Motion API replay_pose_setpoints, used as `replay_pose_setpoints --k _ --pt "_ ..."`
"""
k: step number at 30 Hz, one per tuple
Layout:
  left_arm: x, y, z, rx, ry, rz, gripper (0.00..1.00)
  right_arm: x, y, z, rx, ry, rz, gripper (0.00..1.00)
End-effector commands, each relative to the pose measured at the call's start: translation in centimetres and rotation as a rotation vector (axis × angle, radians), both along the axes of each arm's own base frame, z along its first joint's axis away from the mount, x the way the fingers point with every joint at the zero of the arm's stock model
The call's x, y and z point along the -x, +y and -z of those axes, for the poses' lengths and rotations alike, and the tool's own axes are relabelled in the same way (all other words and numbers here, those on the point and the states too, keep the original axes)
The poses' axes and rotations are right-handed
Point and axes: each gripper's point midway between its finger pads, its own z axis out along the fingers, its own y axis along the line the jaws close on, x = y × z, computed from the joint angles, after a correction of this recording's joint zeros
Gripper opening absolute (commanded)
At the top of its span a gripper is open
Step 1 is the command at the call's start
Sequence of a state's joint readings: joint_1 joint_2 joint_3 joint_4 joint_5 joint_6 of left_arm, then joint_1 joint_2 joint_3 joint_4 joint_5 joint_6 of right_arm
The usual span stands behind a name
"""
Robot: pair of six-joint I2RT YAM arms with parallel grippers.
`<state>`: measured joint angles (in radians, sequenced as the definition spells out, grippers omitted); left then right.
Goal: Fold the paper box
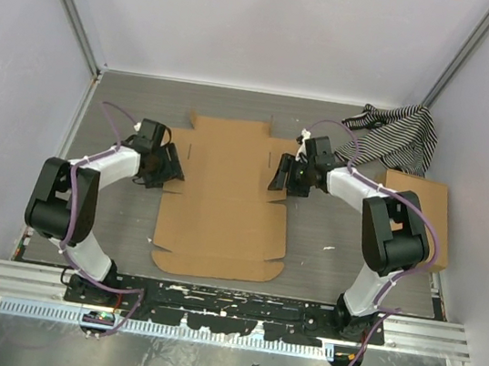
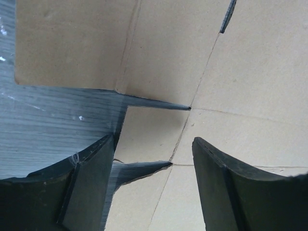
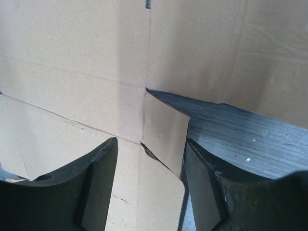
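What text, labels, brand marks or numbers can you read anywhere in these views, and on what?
None can be read. The paper box is plain brown, the second cardboard box shows no print, and the striped cloth carries only stripes.

table [image 1: 314,272] grey | paper box [image 1: 224,198] flat, centre | striped cloth [image 1: 399,137] far-right | cardboard box [image 1: 436,193] right

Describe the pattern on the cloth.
The cloth is black-and-white striped, clearest in the top view.
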<state>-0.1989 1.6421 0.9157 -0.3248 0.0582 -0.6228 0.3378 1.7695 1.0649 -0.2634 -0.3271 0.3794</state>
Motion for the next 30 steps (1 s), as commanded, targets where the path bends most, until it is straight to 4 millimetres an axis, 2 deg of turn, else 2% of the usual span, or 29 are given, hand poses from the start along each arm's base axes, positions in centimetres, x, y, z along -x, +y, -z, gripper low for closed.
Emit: replay_pose_setpoints --k 1,5,13,17,30 --pt "-0.8 -0.9 0.0 -0.003 -0.010 0.047 0.72 -1.6 1.0 -2.5 -0.033 -0.073 -0.027 0.61" --pt "-0.4 -1.9 -1.1 -0.002 -0.007 0.077 0.71 -1.5 1.3 -3.2 -0.047 -0.078 -0.039 0.60" --pt "-0.6 -4.3 -5.5 0.028 -0.105 0.107 0.70 -1.4 2.4 -4.6 -0.067 -0.096 -0.067 0.60" --pt "-1.2 -5.6 -6.3 0.042 -0.131 0.126 0.70 -1.4 3.1 -4.6 -0.065 -0.093 -0.083 0.60" --pt "-2.4 -10.6 -2.1 0.108 -0.070 0.190 0.70 -0.9 4.7 -2.2 -0.040 -0.048 -0.114 0.59"
